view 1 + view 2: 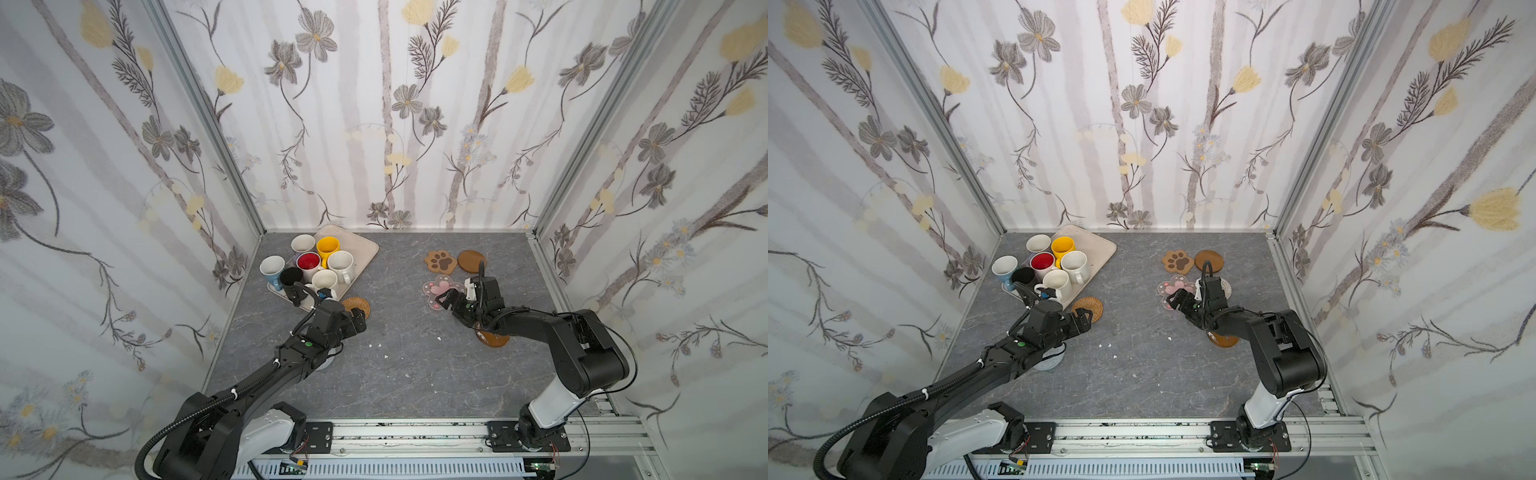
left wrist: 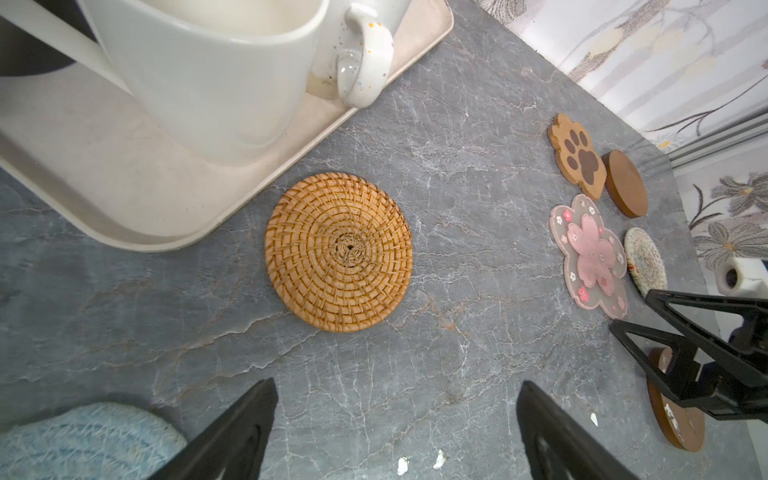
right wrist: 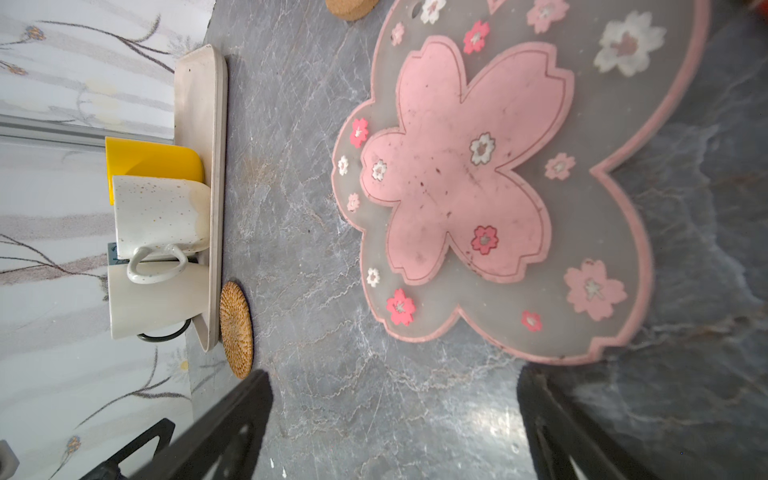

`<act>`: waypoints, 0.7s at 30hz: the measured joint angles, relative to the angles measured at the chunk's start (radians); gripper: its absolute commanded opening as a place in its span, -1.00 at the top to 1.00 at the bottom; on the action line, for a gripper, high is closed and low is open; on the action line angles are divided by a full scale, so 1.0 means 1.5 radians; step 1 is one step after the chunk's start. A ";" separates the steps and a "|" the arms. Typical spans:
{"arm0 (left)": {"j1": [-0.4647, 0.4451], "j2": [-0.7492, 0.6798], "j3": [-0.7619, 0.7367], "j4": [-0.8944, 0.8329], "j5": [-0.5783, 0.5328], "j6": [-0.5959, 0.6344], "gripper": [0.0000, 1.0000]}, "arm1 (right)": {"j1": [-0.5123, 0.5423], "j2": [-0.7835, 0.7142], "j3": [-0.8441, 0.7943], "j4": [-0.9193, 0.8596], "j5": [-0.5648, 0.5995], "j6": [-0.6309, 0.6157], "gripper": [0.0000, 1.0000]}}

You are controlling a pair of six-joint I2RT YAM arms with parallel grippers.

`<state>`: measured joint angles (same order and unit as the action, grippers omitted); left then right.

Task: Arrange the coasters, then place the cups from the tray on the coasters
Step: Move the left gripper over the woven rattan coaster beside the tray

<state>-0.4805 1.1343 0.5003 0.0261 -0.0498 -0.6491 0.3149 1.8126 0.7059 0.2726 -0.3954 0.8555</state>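
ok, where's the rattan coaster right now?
In both top views the rattan coaster lies flat on the table left of centre, beside the near corner of the tray, just ahead of the open left gripper.
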 measured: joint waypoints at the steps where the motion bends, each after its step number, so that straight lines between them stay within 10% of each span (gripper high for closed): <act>1: 0.001 0.009 0.005 0.000 -0.001 0.004 -0.73 | 0.003 -0.008 -0.007 0.001 -0.007 0.000 -0.84; 21: 0.004 0.278 0.188 -0.051 -0.032 0.067 -0.11 | 0.068 -0.216 -0.040 0.012 -0.099 -0.108 -0.81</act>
<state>-0.4740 1.5520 0.7830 -0.0498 -0.0971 -0.5491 0.4175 1.4891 0.6464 0.2901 -0.5434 0.6941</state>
